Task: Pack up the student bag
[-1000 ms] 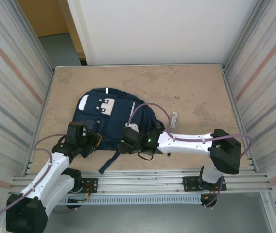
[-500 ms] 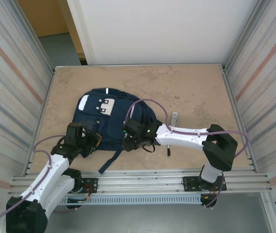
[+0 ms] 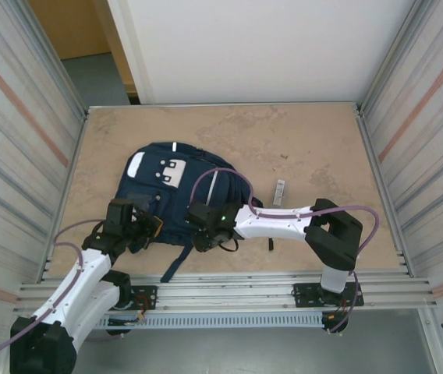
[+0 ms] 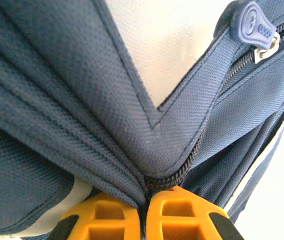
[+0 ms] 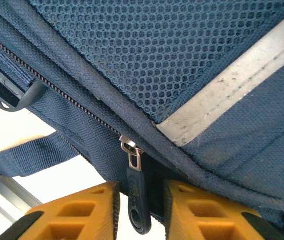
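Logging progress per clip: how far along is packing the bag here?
Done: the left gripper grips the bag by fabric beside a zipper, steadying it. In hand: the right gripper straddles a zipper pull, jaws not yet closed on it. Left: pulling it, and a small pale item lies on the table beside the bag. The bag's contents cannot be seen.

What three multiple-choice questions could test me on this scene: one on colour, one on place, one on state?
1. The student bag is: A navy, B red, C green.
2. The small pale stick lies: A on the bag, B under the bag, C on the table right of the bag.
3. The left gripper is: A wide open, B shut on bag fabric, C clear of the bag.
Answers: A, its cloth is navy; C, bare table surrounds it; B, its orange fingers pinch a fold.
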Controlling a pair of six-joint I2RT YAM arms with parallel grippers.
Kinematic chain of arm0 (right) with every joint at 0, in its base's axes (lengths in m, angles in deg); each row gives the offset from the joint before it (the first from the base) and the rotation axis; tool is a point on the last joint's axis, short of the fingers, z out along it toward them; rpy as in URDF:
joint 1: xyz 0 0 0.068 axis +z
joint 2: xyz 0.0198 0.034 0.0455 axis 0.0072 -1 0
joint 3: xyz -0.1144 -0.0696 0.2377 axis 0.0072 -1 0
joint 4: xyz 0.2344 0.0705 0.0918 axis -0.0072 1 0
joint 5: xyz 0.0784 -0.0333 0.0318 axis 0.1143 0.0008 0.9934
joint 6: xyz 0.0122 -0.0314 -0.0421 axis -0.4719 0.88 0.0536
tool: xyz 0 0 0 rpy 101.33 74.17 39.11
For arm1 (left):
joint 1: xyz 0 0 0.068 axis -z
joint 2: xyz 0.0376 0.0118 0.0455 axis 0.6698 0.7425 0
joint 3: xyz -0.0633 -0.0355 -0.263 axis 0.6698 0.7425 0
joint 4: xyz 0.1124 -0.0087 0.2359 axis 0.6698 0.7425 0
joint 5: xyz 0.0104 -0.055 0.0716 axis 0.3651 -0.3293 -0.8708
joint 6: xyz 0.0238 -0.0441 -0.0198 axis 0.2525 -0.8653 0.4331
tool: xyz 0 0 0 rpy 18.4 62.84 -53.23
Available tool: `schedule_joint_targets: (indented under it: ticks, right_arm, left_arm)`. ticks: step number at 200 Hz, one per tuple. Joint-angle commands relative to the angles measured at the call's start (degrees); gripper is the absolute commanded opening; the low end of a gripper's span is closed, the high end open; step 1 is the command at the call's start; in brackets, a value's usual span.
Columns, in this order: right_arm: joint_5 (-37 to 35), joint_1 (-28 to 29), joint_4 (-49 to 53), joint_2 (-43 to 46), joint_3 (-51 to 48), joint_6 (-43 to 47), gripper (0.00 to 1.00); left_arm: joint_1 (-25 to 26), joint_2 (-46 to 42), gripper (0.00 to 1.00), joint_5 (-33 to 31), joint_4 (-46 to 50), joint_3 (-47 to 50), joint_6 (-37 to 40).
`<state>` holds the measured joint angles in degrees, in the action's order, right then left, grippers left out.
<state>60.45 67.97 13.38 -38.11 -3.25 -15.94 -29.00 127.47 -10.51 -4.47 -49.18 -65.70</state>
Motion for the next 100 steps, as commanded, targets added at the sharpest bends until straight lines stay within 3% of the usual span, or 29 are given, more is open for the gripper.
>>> schedule_joint_targets:
  ticks: [1,40,72,100]
  right_arm:
    - [-1.1,1.7,-2.6,-0.4,0.6,-3.8,0.23]
    - [-2.3,0.4,-2.2,0.9,-1.1,-5.5,0.11]
    - [5.3,-4.2,-3.5,6.1,-4.2,-4.8,0.05]
    - [7.5,-8.4,-2.7,10.9,-7.0,-1.8,0.04]
  left_arm:
    - [-0.2,-0.5,0.0,2.6,0.9,1.1,-1.2]
    - [-0.2,-0.4,0.0,0.4,1.1,0.7,-0.2]
    - [-0.9,1.1,0.0,-5.1,5.3,-2.7,5.6]
    - [-2.9,4.2,0.0,-6.3,6.7,-5.7,11.0]
